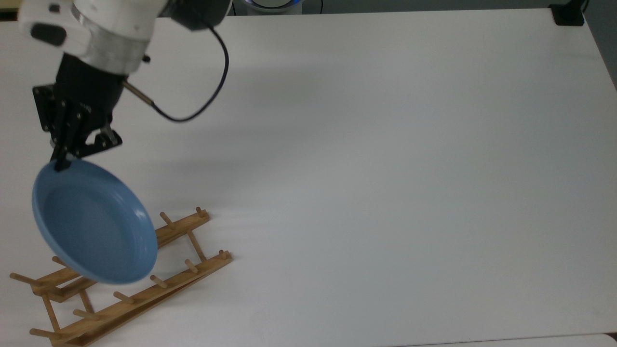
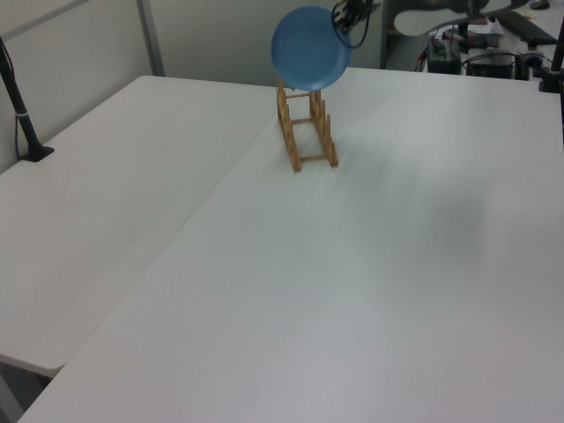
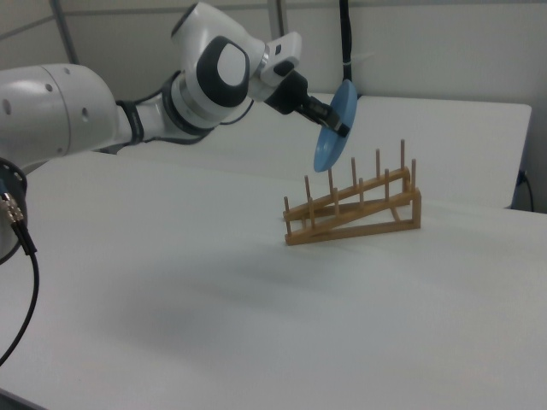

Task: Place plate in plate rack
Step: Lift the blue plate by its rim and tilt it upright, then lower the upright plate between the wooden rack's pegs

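My fingers [image 1: 61,161] are clenched on the rim of the plate [image 1: 94,221], holding it tilted nearly on edge in the air above the rack [image 1: 188,250]. In the right view the plate [image 3: 335,128] hangs just above the pegs, apart from them. The rack stands on the white surface [image 1: 385,168].

The plate [image 1: 94,224] is showing a glossy light blue with faint concentric rings. The plate rack [image 1: 144,284] is showing light-brown wood. The hand [image 1: 61,161] is showing black, the arm [image 3: 102,111] white with grey joints. The bench [image 1: 385,168] is showing plain white.
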### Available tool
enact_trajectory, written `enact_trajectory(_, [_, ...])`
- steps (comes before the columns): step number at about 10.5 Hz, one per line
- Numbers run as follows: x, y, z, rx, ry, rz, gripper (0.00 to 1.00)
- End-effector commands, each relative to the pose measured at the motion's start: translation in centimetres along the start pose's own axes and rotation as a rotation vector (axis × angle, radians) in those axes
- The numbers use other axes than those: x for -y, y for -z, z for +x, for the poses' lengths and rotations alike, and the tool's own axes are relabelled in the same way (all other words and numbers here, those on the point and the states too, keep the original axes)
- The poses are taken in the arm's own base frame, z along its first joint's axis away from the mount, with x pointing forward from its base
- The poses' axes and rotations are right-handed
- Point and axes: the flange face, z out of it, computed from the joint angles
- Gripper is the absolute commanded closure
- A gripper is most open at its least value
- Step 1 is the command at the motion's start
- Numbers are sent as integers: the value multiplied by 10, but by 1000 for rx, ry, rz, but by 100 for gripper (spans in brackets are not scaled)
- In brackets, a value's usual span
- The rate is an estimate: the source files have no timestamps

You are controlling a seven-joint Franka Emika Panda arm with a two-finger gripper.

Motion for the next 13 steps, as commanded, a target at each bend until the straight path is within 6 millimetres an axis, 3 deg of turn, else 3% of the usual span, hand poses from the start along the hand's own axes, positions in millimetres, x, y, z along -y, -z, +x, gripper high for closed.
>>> enact_trajectory(1, [11, -16, -7, -72, -13, -34, 100])
enact_trajectory(6, [10, -34, -14, -139, 32, -96, 100])
enact_trajectory(9, [20, -56, -31, -177, 79, -151, 100])
enact_trajectory(13, [33, -68, -45, -183, 128, -165, 100])
